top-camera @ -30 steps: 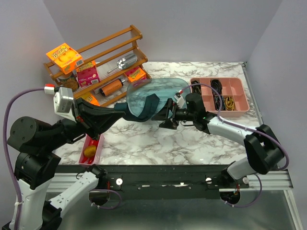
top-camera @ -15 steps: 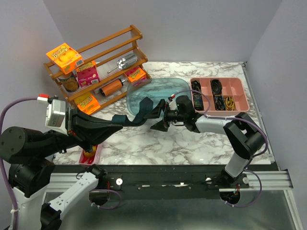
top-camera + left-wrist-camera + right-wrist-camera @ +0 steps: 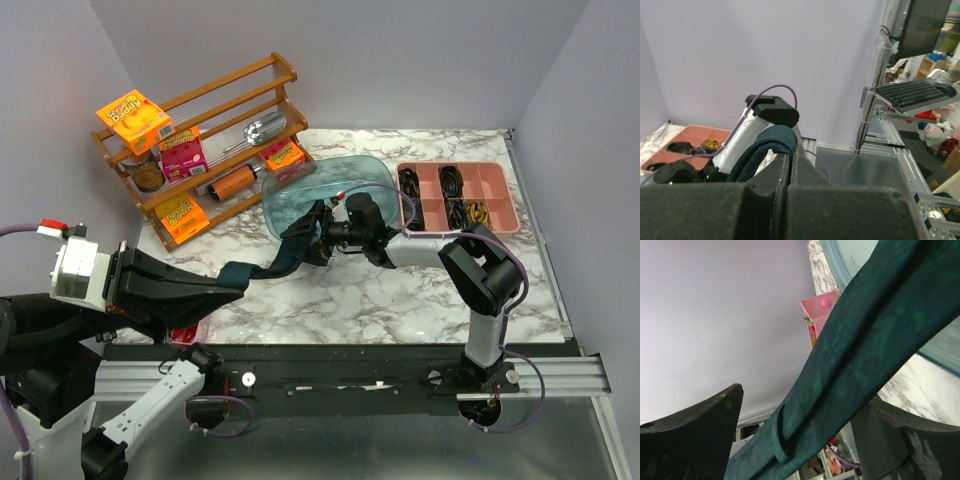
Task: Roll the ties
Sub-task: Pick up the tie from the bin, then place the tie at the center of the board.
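- Tie [image 3: 278, 260]: one long, narrow band of dark teal fabric. It is lifted clear of the table and drawn out in a slanting line from the left gripper up toward the near-left rim of the blue tub.
- Left gripper [image 3: 234, 282]: closed tight on one end of the tie. In the left wrist view a rounded fold of the fabric [image 3: 771, 144] stands up from between the pressed fingers [image 3: 782, 167].
- Right gripper [image 3: 315, 235]: jaws stand wide apart and are not clamped. In the right wrist view the tie [image 3: 855, 350] crosses the gap slantwise between the two dark fingers [image 3: 695, 430]. It passes in front of one finger; whether it touches that finger cannot be told.
- Blue tub [image 3: 345, 185]: translucent plastic, standing on the table just behind the right gripper. The far end of the tie reaches its rim.
- Pink tray [image 3: 492, 183]: divided into compartments and set at the far right of the table, just beside the tub. Several compartments hold dark looped cords and one holds something yellowish.
- Wooden rack [image 3: 297, 118]: tiered, at the far left corner. It holds orange and pink boxes, a metal scoop and a jar.
- Small red bin [image 3: 190, 325]: at the near-left edge of the table, partly hidden under the left arm, with something yellow-orange inside.
- Table [image 3: 400, 290]: white marble pattern with grey veining.
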Tool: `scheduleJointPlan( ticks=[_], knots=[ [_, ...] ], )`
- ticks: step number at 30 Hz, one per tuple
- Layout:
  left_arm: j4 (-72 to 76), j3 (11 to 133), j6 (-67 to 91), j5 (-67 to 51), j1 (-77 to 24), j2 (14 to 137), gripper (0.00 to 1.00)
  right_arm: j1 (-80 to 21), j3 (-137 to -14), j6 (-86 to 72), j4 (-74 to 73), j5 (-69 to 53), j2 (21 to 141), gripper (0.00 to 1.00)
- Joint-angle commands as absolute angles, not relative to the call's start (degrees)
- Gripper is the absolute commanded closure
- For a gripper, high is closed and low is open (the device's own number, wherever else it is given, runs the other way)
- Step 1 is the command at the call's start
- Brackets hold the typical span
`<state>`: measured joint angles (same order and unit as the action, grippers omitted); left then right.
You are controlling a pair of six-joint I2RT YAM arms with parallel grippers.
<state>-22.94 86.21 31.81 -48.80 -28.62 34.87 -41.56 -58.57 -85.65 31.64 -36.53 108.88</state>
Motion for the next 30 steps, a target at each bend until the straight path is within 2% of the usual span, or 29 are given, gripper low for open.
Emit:
scheduleJointPlan(
  ticks=[1,4,6,7,9,10,12,18,24,30],
  knots=[
    [-16.79,87.54,36.21,-53.96,-28.30,34.37,1.00,-42.10,-60.11,-87.36,33.22,-36.21,110.48,0.12],
    [-13.81,86.93,38.58,-55.63,-28.04,34.28,1.00,-42.27,-60.38,-87.54,33.40,-36.56,111.00,0.21],
    [-9.25,86.14,42.17,-56.68,-27.86,34.02,1.00,-42.36,-60.47,-88.06,34.62,-36.91,111.71,0.36],
    [-7.49,85.96,43.32,-57.65,-27.77,34.01,1.00,-42.45,-60.38,-88.50,35.41,-37.09,112.06,0.52],
    [-5.45,86.74,44.56,-58.01,-27.51,34.01,1.00,-42.54,-60.82,-89.12,36.56,-37.79,112.76,0.71],
    [-5.54,87.01,44.56,-58.09,-27.34,34.10,1.00,-42.54,-60.82,-89.21,36.91,-37.88,113.02,0.89],
    [-5.28,87.27,44.56,-58.27,-27.07,34.10,1.00,-42.54,-60.47,-89.38,37.79,-38.14,112.33,0.98],
    [-4.83,86.92,44.12,-57.40,-27.07,34.28,1.00,-42.01,-60.21,-81.66,30.26,-35.52,105.22,1.00],
    [-5.10,85.70,42.45,-55.90,-27.07,36.12,1.00,-39.03,-59.86,-70.32,18.83,-29.37,93.18,0.99],
    [-4.22,82.10,41.57,-54.23,-27.07,40.59,1.00,-32.79,-53.55,-63.11,11.44,-23.83,80.00,1.00]
  ],
)
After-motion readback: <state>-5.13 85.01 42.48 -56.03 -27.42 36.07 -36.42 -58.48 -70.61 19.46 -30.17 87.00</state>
